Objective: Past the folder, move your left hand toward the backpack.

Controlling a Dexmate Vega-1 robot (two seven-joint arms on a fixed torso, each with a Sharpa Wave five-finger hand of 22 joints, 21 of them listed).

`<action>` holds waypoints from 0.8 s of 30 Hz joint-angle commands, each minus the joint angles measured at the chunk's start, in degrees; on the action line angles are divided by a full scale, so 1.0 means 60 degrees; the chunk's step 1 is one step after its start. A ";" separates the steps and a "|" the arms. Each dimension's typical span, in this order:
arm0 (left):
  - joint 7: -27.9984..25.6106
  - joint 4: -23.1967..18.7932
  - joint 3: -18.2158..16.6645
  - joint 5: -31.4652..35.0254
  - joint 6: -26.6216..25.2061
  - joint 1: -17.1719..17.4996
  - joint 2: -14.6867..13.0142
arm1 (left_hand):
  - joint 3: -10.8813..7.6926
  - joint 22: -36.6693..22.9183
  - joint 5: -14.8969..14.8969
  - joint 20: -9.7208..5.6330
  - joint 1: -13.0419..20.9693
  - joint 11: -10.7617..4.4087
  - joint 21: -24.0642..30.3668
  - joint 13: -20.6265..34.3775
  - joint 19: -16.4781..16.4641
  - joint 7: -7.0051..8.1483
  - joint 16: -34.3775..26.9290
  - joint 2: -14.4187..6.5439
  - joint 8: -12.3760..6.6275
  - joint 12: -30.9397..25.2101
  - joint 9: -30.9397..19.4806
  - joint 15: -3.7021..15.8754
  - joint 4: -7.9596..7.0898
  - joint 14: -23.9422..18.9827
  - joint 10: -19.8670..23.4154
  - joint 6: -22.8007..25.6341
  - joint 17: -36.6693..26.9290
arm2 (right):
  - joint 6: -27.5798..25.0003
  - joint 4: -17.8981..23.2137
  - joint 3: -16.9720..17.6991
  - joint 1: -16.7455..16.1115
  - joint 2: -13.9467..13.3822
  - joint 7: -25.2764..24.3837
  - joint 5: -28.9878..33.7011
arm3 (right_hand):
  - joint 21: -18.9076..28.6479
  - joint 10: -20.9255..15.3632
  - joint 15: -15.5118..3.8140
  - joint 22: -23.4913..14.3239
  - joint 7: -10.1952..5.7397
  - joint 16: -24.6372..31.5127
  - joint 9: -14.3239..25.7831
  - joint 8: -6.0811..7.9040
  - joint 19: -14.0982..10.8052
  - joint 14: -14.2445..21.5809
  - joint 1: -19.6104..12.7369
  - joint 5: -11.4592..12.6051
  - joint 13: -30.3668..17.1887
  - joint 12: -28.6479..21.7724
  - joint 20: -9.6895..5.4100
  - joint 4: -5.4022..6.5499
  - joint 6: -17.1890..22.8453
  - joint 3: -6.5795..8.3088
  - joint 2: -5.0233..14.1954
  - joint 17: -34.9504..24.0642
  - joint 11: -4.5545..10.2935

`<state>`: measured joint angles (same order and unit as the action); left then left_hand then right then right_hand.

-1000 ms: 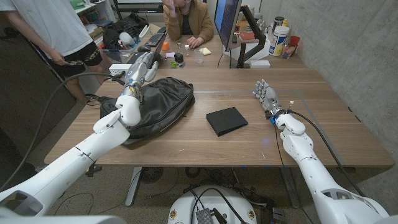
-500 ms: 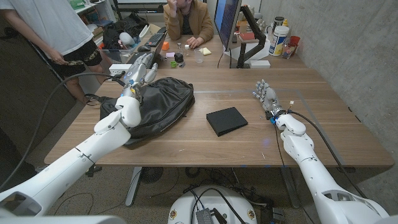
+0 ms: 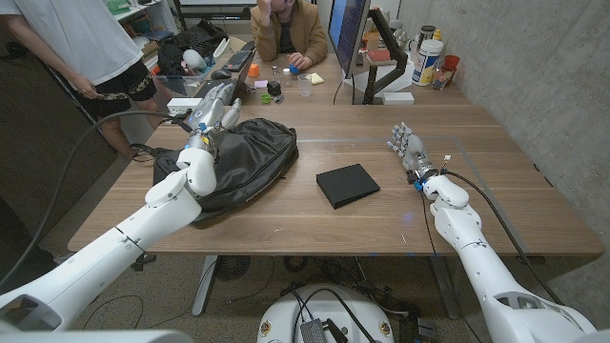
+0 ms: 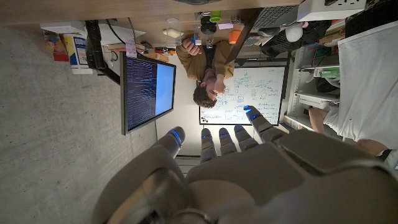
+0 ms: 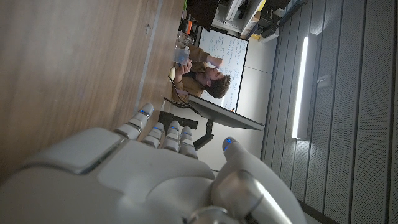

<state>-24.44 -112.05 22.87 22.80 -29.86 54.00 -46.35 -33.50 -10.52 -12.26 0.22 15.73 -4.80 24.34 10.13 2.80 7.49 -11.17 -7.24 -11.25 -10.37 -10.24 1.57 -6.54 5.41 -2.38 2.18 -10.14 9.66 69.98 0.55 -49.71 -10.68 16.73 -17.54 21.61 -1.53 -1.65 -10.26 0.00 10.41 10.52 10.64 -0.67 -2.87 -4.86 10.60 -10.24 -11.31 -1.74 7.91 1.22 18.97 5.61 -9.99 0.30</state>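
Black: one backpack [image 3: 243, 160], one folder [image 3: 347, 184]. Grey: two open robot hands.

The left arm comes in from the lower left of the head view and reaches to the upper left, where the left hand [image 3: 214, 103] has its fingers apart and holds nothing. The right hand [image 3: 407, 146], right of centre, is also empty, fingers extended upward.
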 commanded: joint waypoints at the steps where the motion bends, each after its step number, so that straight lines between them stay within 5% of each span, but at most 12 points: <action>1: 0.0089 -0.0127 0.0118 0.0279 -0.0441 0.0022 -0.0089 | 0.0004 -0.0035 0.0048 0.0053 0.0130 -0.0028 -0.0011 0.0027 0.0059 0.0024 -0.0025 0.0005 -0.0021 -0.0020 -0.0016 -0.0074 0.0049 0.0004 0.0029 0.0038 -0.0005 | 0.0014 0.0074 0.0004 -0.0063 -0.0020 0.0008 -0.0013 | -0.0029 -0.0091 0.0069 -0.0054 0.0018 0.0042 0.0021 0.0054 -0.0050 -0.0039 -0.0096 0.0066 -0.0024 -0.0067 -0.0456 -0.0003 0.0108 -0.0057 0.0614 -0.0025 0.0008; 24: 0.0285 -0.0138 0.0150 0.0360 -0.0791 0.0053 -0.0252 | 0.0019 -0.0037 0.0070 0.0073 0.0215 -0.0038 -0.0065 0.0027 0.0097 0.0049 -0.0017 0.0066 -0.0077 -0.0007 -0.0017 -0.0053 0.0102 0.0023 0.0016 0.0290 -0.0011 | -0.0038 0.0327 -0.0027 -0.0242 -0.0028 -0.0086 -0.0009 | -0.0064 -0.0096 0.0070 -0.0056 0.0021 0.0039 0.0021 0.0053 -0.0066 -0.0044 -0.0095 0.0067 -0.0024 -0.0067 -0.0456 0.0001 0.0113 -0.0067 0.0615 -0.0025 0.0021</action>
<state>-23.03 -112.99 23.93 25.09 -34.12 54.17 -47.44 -33.26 -10.52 -11.81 0.53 16.26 -4.80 24.12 10.14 3.12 7.78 -11.17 -6.72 -11.47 -10.36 -10.24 1.57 -6.31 5.41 -2.38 3.50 -10.15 9.54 71.42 0.55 -50.79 -10.87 16.56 -17.65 21.39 -1.53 -1.65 -10.26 0.00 10.41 10.52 10.64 -0.67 -2.87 -4.86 10.60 -10.25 -11.31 -1.74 7.91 1.23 18.97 5.61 -9.99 0.30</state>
